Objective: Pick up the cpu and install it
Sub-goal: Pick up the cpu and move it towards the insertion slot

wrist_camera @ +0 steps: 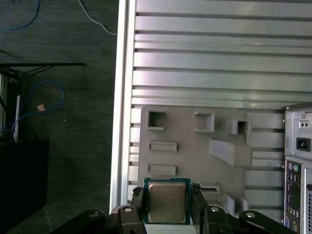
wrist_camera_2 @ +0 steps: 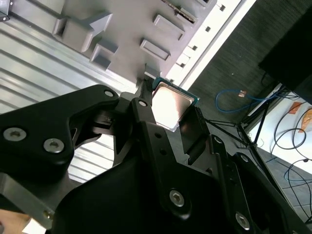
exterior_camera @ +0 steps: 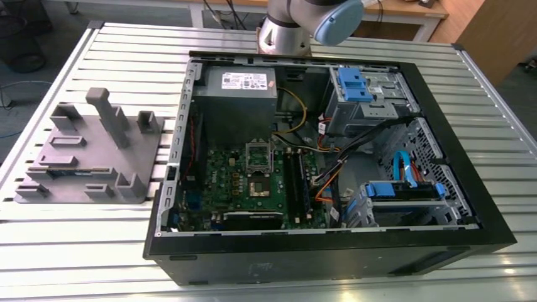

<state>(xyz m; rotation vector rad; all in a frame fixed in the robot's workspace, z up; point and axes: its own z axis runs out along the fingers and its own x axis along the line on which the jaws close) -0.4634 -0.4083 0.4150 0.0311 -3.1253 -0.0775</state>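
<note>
The cpu [wrist_camera: 167, 202], a flat square chip with a shiny metal top and a thin green rim, sits between my gripper's [wrist_camera: 167, 196] black fingers [wrist_camera: 137, 204]. The gripper is shut on its two opposite edges. In the second wrist view the cpu [wrist_camera_2: 169, 105] catches the light in the same grip of the gripper [wrist_camera_2: 170, 106]. It hangs in the air above the edge of the grey fixture plate [wrist_camera: 195, 146]. In the exterior view the dark cpu socket [exterior_camera: 258, 182] lies on the green motherboard inside the open computer case [exterior_camera: 470, 207], with its metal frame raised.
The grey fixture plate [exterior_camera: 92, 151] with raised blocks lies on the slatted metal table [exterior_camera: 126, 251], at the exterior view's left of the case. The arm's base [exterior_camera: 290, 28] stands behind the case. Inside are a grey power supply [exterior_camera: 239, 94], blue drive bays [exterior_camera: 356, 85] and cables. The floor lies beyond the table's edge [wrist_camera: 122, 97].
</note>
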